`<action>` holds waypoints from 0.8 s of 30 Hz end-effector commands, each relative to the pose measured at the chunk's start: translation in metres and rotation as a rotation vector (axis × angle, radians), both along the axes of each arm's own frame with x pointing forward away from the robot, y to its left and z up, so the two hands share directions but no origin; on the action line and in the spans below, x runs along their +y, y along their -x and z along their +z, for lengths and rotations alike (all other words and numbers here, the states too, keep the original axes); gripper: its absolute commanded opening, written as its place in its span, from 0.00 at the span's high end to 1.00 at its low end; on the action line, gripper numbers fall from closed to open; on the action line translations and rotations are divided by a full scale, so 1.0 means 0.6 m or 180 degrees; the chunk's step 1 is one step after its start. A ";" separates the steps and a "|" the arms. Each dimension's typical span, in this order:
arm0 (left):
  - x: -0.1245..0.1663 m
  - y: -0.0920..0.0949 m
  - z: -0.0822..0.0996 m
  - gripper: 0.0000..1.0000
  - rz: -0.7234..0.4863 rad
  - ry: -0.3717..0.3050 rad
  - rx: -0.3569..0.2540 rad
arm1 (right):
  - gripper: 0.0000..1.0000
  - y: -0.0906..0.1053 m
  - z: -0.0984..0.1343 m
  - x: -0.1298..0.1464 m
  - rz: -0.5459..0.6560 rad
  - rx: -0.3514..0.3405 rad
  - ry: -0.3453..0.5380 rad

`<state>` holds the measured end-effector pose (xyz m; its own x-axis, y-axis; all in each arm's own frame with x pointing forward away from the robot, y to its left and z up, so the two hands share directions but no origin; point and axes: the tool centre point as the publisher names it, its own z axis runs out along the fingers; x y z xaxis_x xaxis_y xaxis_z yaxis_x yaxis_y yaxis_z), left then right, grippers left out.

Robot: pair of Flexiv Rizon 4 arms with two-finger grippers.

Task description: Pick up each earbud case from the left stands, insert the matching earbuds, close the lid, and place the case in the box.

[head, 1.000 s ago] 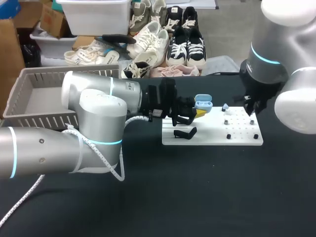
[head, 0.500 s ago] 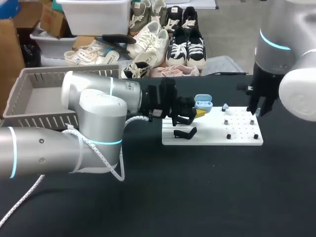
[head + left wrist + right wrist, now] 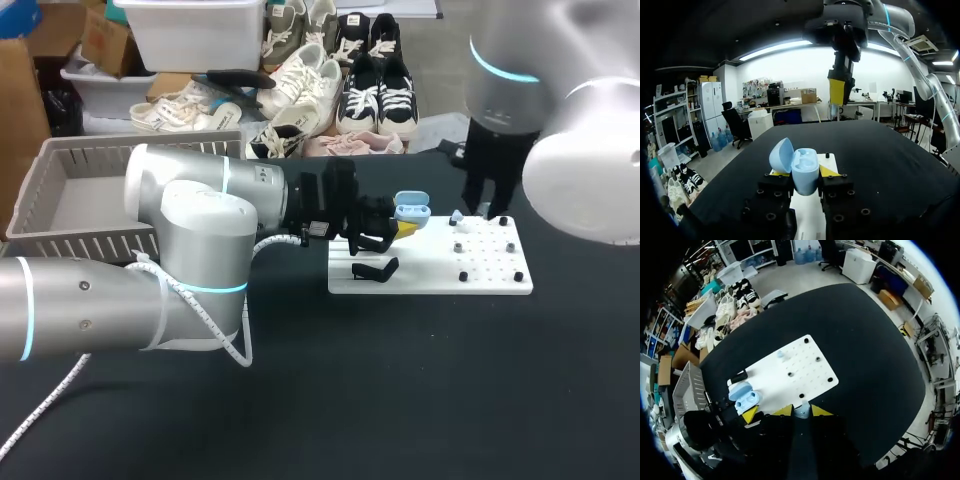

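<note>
You have a black table (image 3: 400, 400) bearing a white pegboard (image 3: 430, 280) mid-table and a grey box (image 3: 90, 152) at the far left corner.

Partly hidden
At the far edge of the white board (image 3: 430, 272) the right gripper (image 3: 802, 411) covers most of an earbud (image 3: 802, 414); at its left end the left gripper (image 3: 804, 176) hides the base of the earbud case (image 3: 801, 165).

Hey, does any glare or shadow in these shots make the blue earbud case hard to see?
Head view: even light, the case stands out against the black table. Left wrist view: a bright background backlights the right gripper, but the case is well lit. Right wrist view: the earbud between its tips looks dim.
</note>
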<state>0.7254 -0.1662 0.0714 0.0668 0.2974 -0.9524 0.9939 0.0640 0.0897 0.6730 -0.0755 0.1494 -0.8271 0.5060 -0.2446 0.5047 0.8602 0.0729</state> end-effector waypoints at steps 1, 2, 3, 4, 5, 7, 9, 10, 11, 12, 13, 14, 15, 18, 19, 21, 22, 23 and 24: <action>0.000 0.002 -0.001 1.00 0.0013 0.0010 -0.0009 | 1.00 -0.013 0.009 0.021 -0.0030 0.0031 -0.0018; 0.000 0.002 -0.001 1.00 0.0013 0.0010 -0.0009 | 1.00 -0.016 0.011 0.026 -0.0035 0.0034 -0.0024; 0.000 0.002 -0.001 1.00 0.0013 0.0010 -0.0009 | 1.00 -0.018 0.013 0.031 -0.0019 0.0025 -0.0046; 0.000 0.002 -0.001 1.00 0.0013 0.0010 -0.0009 | 1.00 -0.020 0.015 0.034 -0.0020 0.0025 -0.0049; 0.000 0.002 -0.001 1.00 0.0013 0.0010 -0.0009 | 1.00 -0.023 0.017 0.039 -0.0019 0.0026 -0.0054; 0.000 0.002 -0.001 1.00 0.0013 0.0010 -0.0009 | 1.00 -0.029 0.020 0.049 0.0007 0.0020 -0.0061; 0.000 0.002 -0.001 1.00 0.0013 0.0010 -0.0009 | 1.00 -0.036 0.021 0.058 0.0038 0.0024 -0.0054; 0.000 0.002 -0.001 1.00 0.0013 0.0010 -0.0009 | 1.00 -0.041 0.020 0.062 0.0055 0.0032 -0.0054; 0.000 0.002 -0.001 1.00 0.0013 0.0010 -0.0009 | 1.00 -0.044 0.020 0.066 0.0082 0.0038 -0.0073; 0.000 0.002 -0.001 1.00 0.0013 0.0010 -0.0009 | 1.00 -0.047 0.020 0.070 0.0113 0.0039 -0.0096; 0.000 0.002 -0.001 1.00 0.0013 0.0010 -0.0009 | 1.00 -0.050 0.020 0.074 0.0134 0.0032 -0.0099; 0.000 0.002 -0.001 1.00 0.0013 0.0010 -0.0009 | 1.00 -0.052 0.021 0.079 0.0147 0.0023 -0.0089; 0.000 0.002 -0.001 1.00 0.0013 0.0010 -0.0009 | 1.00 -0.054 0.022 0.083 0.0168 0.0012 -0.0091; 0.000 0.002 -0.001 1.00 0.0013 0.0010 -0.0009 | 1.00 -0.061 0.023 0.092 0.0204 -0.0030 -0.0114; 0.000 0.002 -0.001 1.00 0.0013 0.0010 -0.0009 | 1.00 -0.062 0.023 0.094 0.0208 -0.0047 -0.0116; 0.000 0.002 -0.001 1.00 0.0013 0.0010 -0.0009 | 1.00 -0.062 0.023 0.100 0.0214 -0.0088 -0.0077; 0.000 0.002 -0.001 1.00 0.0013 0.0010 -0.0009 | 1.00 -0.062 0.022 0.102 0.0218 -0.0089 -0.0082; 0.000 0.002 -0.001 1.00 0.0013 0.0010 -0.0009 | 1.00 -0.061 0.020 0.104 0.0222 -0.0084 -0.0092; 0.000 0.002 -0.001 1.00 0.0013 0.0010 -0.0009 | 1.00 -0.061 0.017 0.106 0.0218 -0.0067 -0.0095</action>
